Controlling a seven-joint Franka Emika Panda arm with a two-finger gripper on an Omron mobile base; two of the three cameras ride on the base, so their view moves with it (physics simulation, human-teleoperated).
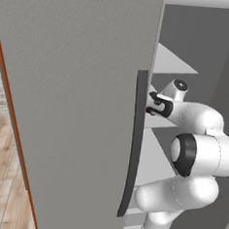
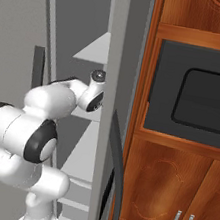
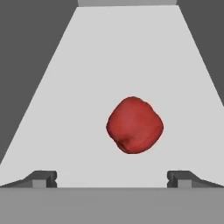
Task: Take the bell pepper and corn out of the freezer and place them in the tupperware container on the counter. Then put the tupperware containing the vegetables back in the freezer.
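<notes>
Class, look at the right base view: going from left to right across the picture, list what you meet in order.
Robot arm → freezer shelves → freezer door edge with dark handle → wooden cabinet holding a dark oven.

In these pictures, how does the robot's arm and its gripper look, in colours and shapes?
The arm is made of thick, rounded, glossy white segments, joined by dark, nearly black rings at the joints, with a round grey cap on one joint near the wrist. The gripper ends in two small, blocky dark grey finger tips. No cables are visible.
</notes>
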